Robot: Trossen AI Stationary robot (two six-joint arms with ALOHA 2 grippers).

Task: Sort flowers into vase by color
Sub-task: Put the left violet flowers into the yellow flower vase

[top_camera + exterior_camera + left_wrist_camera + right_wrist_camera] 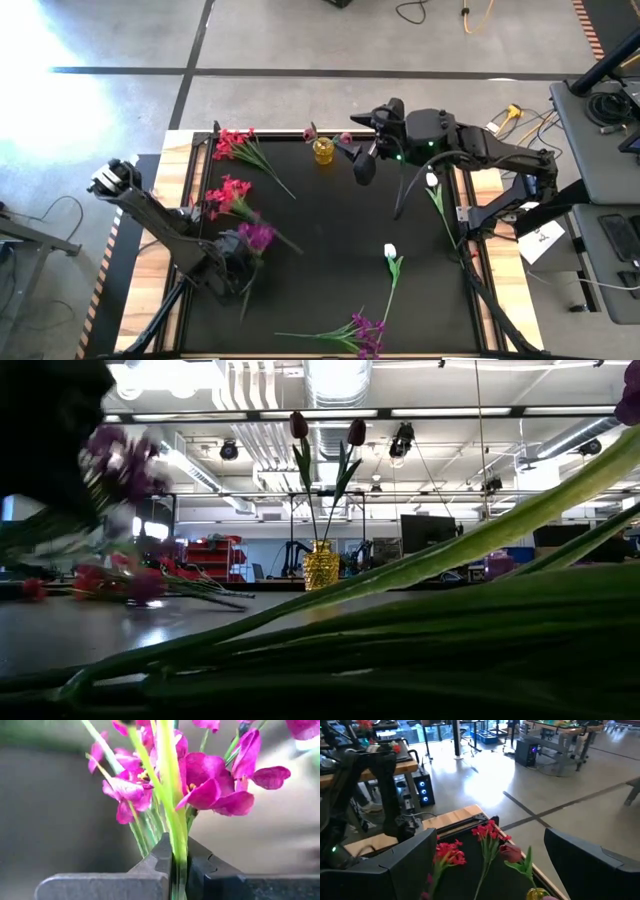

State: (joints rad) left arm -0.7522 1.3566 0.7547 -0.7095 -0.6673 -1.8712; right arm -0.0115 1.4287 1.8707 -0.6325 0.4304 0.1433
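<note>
Two dark arms worked over a black table mat [330, 240] strewn with artificial flowers. At the near left, the left gripper [240, 262] stood closed tight on the green stem of a purple-magenta cluster [257, 236]; the left wrist view showed the stem pinched between the dark fingers [150, 870], its long axis running straight out from the jaws to the blooms. From above, that cluster's head pointed toward the far side of the table.

At the far edge, a small yellow vase [323, 151] held two dark magenta tulip buds [299, 425], upright on thin stems. The right gripper [362, 160] hung just beside the vase with its fingers wide apart and nothing between them.

Two red-pink clusters lay flat at the far left, one [232, 143] near the corner and one [230, 194] closer in, both with heads to the left and stems trailing right and toward the near edge. A white bud [390, 252] lay right of centre, another white bud [432, 181] near the right edge, and a second purple cluster [364, 330] at the near edge, its stem running left. No readable writing showed.
</note>
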